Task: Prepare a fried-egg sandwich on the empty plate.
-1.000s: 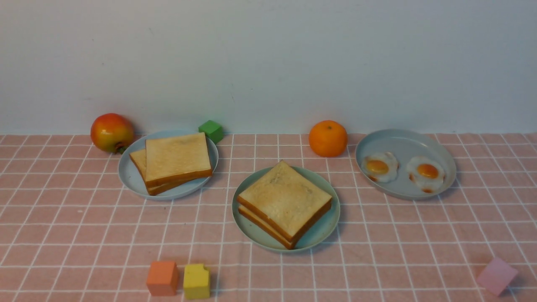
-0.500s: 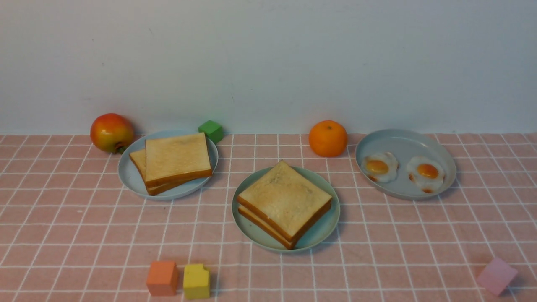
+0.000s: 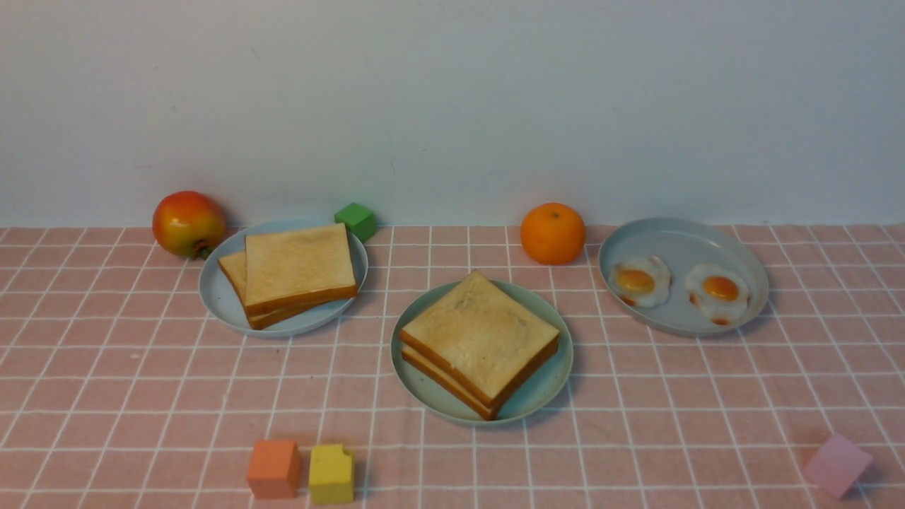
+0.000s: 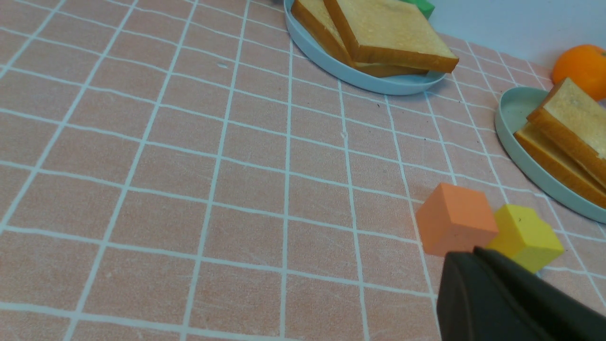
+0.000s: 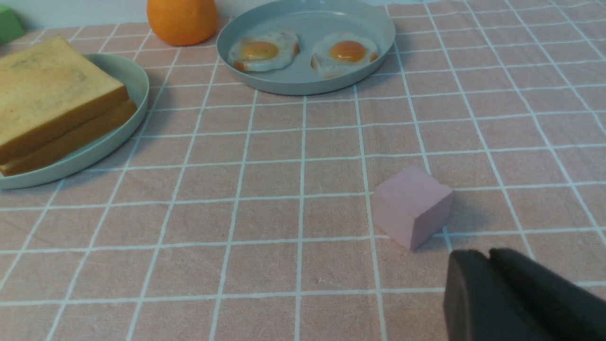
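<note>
Sandwich: the fried-egg sandwich (image 3: 479,343) sits on the mint-green plate (image 3: 544,387) at the middle of the surface (image 3: 127,382), two thick toast slices stacked corner toward me; the egg between them is hidden from every view.
Spare eggs: two fried eggs (image 3: 640,281) lie side by side on the grey-blue plate (image 3: 682,240), off to the right of the sandwich and apart from it.
Orange: an orange (image 3: 553,232) stands between the two plates, nearer the wall.
Spare toast: two loose toast slices (image 3: 297,270) overlap on the pale blue plate (image 3: 219,300) to the left.
Left rear: a red-yellow fruit (image 3: 188,223) touches that plate's far left rim; a green cube (image 3: 356,219) sits at its far right rim.
Front edge: an orange cube (image 3: 273,468) and a yellow cube (image 3: 331,474) stand touching; a pink cube (image 3: 836,464) is alone at front right.
Left tool (image 4: 473,265): dark fingers pressed together, holding nothing, just beside the orange and yellow cubes.
Right tool (image 5: 490,265): fingers together, empty, near the pink cube.
In the way: the orange and yellow cubes lie on the cloth between the left tool and the sandwich.
</note>
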Available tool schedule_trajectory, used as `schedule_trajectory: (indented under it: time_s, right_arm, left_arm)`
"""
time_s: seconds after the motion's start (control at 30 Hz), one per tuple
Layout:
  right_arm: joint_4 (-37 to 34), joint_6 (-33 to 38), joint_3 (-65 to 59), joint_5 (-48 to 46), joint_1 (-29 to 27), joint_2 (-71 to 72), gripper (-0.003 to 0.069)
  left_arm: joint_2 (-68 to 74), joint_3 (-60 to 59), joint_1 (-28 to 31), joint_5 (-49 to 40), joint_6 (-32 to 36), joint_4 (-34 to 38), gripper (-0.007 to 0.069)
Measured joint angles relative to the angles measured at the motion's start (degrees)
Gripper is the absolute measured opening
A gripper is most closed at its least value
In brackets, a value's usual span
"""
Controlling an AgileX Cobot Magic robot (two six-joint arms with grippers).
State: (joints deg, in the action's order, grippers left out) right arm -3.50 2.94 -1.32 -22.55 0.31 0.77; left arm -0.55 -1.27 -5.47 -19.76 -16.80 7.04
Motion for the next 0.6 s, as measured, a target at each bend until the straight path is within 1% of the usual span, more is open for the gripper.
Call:
schedule_trajectory:
  time_s: [0.6]
  right_arm:
    - [0.0, 0.0, 0.0, 0.0, 0.0, 0.0, 0.0099]
  left_arm:
    - [0.0, 0.0, 0.0, 0.0, 0.0, 0.0, 0.0013]
